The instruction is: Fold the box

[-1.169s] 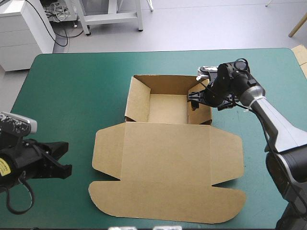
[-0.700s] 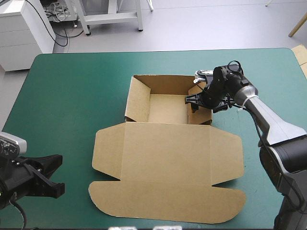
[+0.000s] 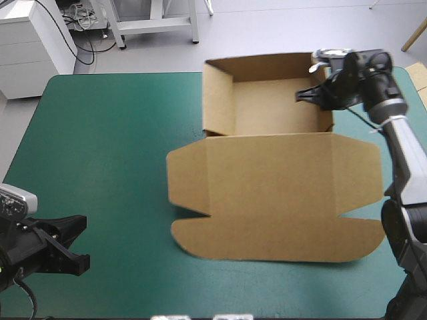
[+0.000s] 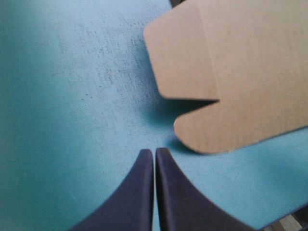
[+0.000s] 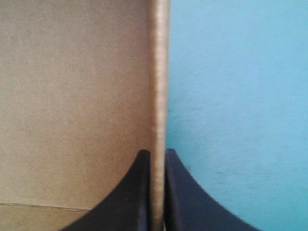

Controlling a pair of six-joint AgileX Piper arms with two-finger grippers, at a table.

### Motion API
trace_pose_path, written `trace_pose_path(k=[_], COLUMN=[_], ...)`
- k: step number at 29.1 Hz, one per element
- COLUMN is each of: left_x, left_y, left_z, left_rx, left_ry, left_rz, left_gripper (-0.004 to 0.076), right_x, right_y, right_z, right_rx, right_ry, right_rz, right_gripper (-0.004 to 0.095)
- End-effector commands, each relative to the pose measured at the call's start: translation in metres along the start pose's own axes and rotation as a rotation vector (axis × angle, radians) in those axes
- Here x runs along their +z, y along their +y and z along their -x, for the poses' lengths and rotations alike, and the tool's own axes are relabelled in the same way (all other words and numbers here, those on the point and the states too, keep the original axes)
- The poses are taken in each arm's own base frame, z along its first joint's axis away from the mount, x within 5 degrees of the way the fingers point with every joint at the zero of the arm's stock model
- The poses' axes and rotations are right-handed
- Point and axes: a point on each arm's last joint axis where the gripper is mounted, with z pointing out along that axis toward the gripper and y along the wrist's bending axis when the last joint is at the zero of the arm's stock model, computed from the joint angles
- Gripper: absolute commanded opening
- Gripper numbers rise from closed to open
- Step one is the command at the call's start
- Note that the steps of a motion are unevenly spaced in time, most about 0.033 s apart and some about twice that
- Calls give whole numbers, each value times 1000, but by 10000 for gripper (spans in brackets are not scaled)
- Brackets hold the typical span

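Up by the far edge of the tabletop, my right fingers are pinched on the box wall. Left fingers are pressed together, empty.

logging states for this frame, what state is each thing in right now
box: open tray, walls raised
lid: open, lying flat, side flaps spread out
right gripper: shut on the box, pinching its right wall
left gripper: shut, empty, over the teal-green cover, short of the lid's corner
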Motion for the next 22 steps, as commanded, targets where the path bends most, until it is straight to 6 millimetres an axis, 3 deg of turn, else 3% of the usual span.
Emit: trace_pose_path(k=[1, 6, 12, 18, 22], left_x=[-4, -4, -4, -4, -4], left_y=[-2, -6, -6, -10, -10], left_z=[2, 2, 2, 2, 2], left_rx=[-2, -14, -15, -26, -27], left_ry=[4, 4, 4, 4, 4], left_rz=[-19, -57, -62, -98, -101], left_gripper=[-8, -8, -8, -8, -8], right_x=[-58, -55, -28, 9, 25], right_y=[-70, -149, -216, -252, -266], right_z=[9, -4, -23, -39, -46], right_rx=[96, 224, 342, 402, 420], right_ry=[-164, -131, -43, 46, 76], right_rz=[-123, -248, -324, -344, -352], right_gripper=[-21, -21, -21, -21, -21])
